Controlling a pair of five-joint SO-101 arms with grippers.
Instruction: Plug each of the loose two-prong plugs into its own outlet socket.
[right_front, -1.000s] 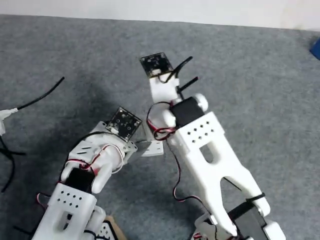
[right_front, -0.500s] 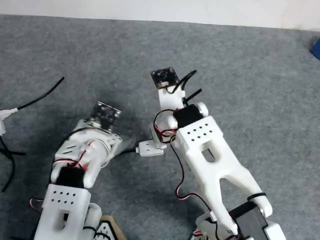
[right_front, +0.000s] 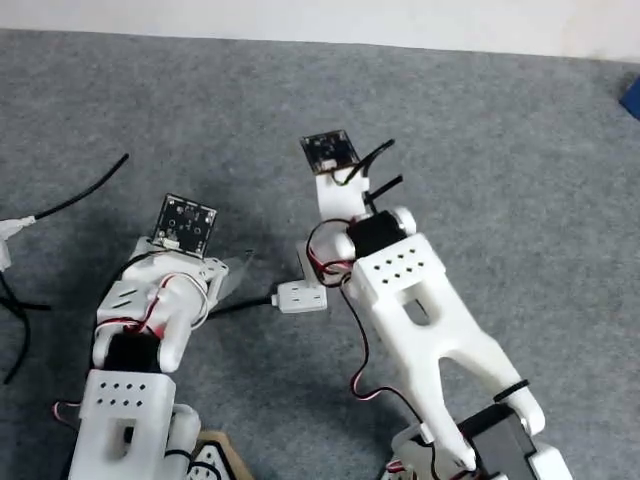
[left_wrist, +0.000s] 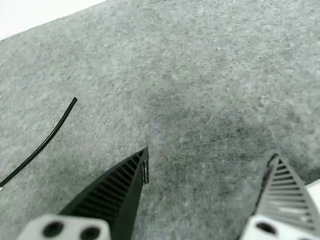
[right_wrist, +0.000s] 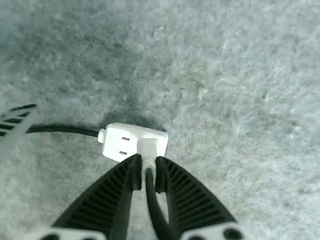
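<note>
A white outlet block (right_wrist: 132, 141) lies on the grey carpet, its black cord (right_wrist: 62, 130) running off to one side. My right gripper (right_wrist: 146, 167) is shut on a white plug (right_wrist: 148, 149) that sits in one socket of the block, with the plug's black cable passing between the fingers. The neighbouring socket (right_wrist: 121, 145) shows two bare slots. From above, the block (right_front: 300, 297) lies between the two arms. My left gripper (left_wrist: 207, 165) stands open over bare carpet, a little left of the block. Another white plug (right_front: 8, 231) on a black cable (right_front: 75, 196) rests at the far left edge.
The grey carpet (right_front: 500, 150) stretches open to the back and right. More black cable (right_front: 15, 330) loops at the left edge. A blue object (right_front: 631, 96) pokes in at the far right, and a brown piece (right_front: 218, 452) lies by the left arm's base.
My left arm has drawn back to the left, away from the outlet block, leaving the block uncovered. The right arm shifted slightly and keeps its hold on the plug.
</note>
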